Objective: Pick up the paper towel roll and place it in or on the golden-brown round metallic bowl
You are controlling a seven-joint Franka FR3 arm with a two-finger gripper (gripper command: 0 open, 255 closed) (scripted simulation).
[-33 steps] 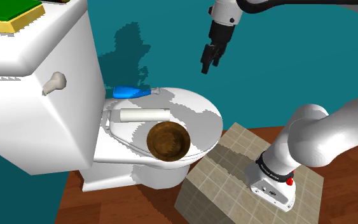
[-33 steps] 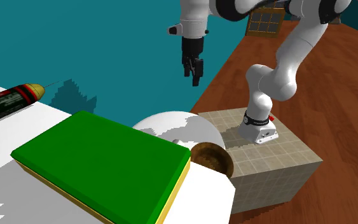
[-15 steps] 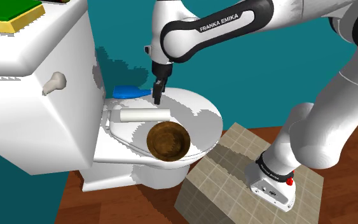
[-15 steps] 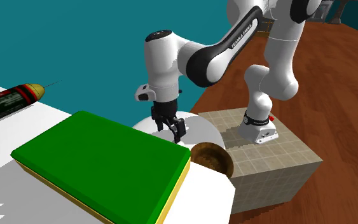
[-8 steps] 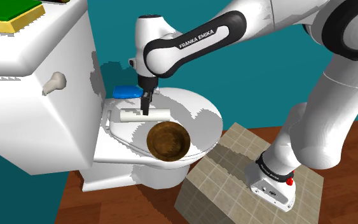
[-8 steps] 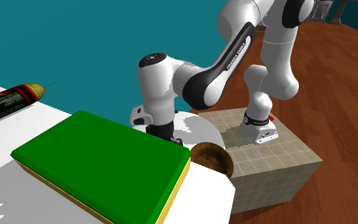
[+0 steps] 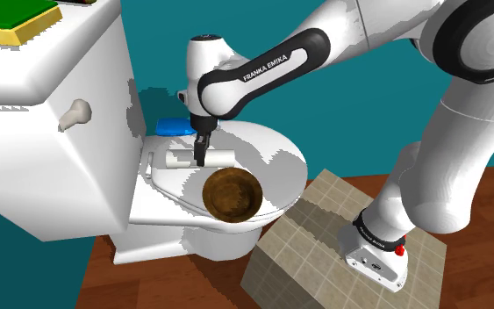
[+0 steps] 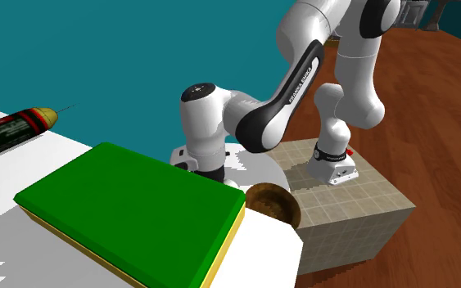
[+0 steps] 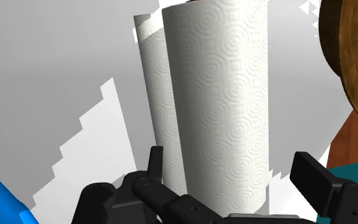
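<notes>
The black gripper (image 7: 201, 156) is reaching down onto the closed toilet lid (image 7: 275, 154). Its fingers (image 9: 155, 162) are standing spread on either side of the white paper towel roll (image 7: 175, 160), which is lying on its side across the lid. In the wrist view one finger is sitting just beside the roll and the other is standing clear of it, so nothing is being pinched. In the shoulder view the brown round bowl (image 7: 232, 195) is resting on the lid at five o'clock from the roll, close by. A blue object (image 7: 173, 126) is lying at eleven o'clock from the gripper. A green-topped yellow sponge (image 7: 12, 19) is sitting on the toilet tank (image 7: 52, 149).
</notes>
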